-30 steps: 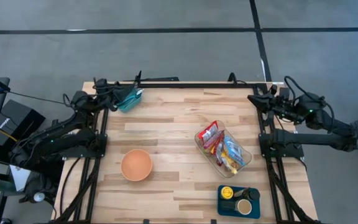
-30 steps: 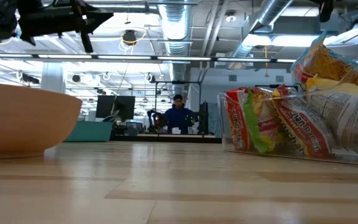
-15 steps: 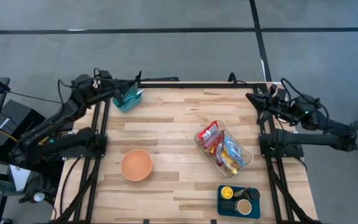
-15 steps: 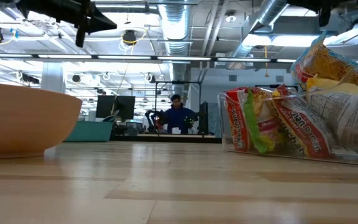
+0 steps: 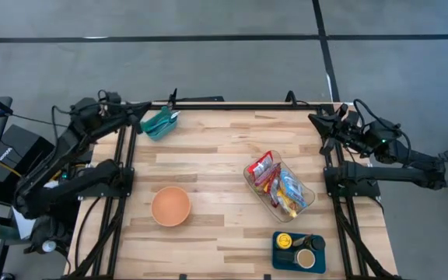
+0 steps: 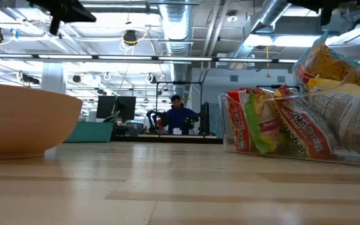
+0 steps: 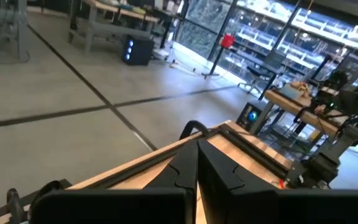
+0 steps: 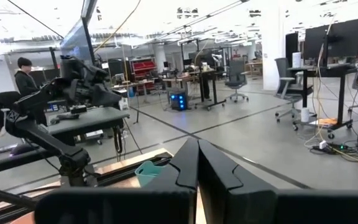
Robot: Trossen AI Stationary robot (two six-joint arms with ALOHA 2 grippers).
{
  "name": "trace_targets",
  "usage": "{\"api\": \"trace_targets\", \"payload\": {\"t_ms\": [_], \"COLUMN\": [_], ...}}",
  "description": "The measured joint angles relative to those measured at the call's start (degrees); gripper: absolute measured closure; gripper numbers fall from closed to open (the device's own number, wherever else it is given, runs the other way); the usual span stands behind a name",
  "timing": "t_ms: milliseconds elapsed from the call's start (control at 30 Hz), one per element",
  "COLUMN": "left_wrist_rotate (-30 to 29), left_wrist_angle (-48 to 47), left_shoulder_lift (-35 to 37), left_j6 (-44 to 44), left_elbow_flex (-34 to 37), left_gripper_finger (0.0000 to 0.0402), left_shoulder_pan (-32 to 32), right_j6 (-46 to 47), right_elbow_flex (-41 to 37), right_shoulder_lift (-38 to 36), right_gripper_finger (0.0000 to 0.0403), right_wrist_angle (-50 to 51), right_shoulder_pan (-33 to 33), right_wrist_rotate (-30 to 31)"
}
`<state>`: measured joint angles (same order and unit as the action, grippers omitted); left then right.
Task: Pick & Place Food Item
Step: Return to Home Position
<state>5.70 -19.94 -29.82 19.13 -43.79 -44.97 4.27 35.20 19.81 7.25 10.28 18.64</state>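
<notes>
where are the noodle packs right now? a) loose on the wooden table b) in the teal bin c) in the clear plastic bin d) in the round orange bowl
c: the high view shows the colourful noodle packs piled inside the clear plastic bin, while the round orange bowl sits empty.

— What sort of place is shown?
— A robotics lab is indicated: exposed silver ceiling ducts [image 6: 177, 26], black monitors on desks [image 8: 337, 40], grey office chairs [image 8: 235, 73] and a grey concrete floor [image 5: 208, 70] are seen.
</notes>
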Motion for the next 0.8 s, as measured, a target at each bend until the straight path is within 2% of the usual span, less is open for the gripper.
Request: {"api": "trace_targets", "payload": {"t_ms": [333, 800], "left_wrist_rotate": [-0.2, -0.1], "left_wrist_angle": [-5.3, -10.9], "left_shoulder_lift": [10.4, 20.1], "left_j6": [0.1, -1.0], "left_elbow_flex": [0.0, 0.0], "left_gripper_finger": [0.0401, 0.0401], "left_shoulder_pan": [0.0, 0.0], "right_j6": [-0.4, -0.2], "right_elbow_flex": [0.0, 0.0], "right_shoulder_lift": [0.0, 0.0], "right_gripper_finger": [0.0403, 0.0403], "right_wrist_angle": [1.4, 1.5], "right_shoulder_pan": [0.0, 0.0], "right_wrist_rotate": [-0.1, -0.4]}}
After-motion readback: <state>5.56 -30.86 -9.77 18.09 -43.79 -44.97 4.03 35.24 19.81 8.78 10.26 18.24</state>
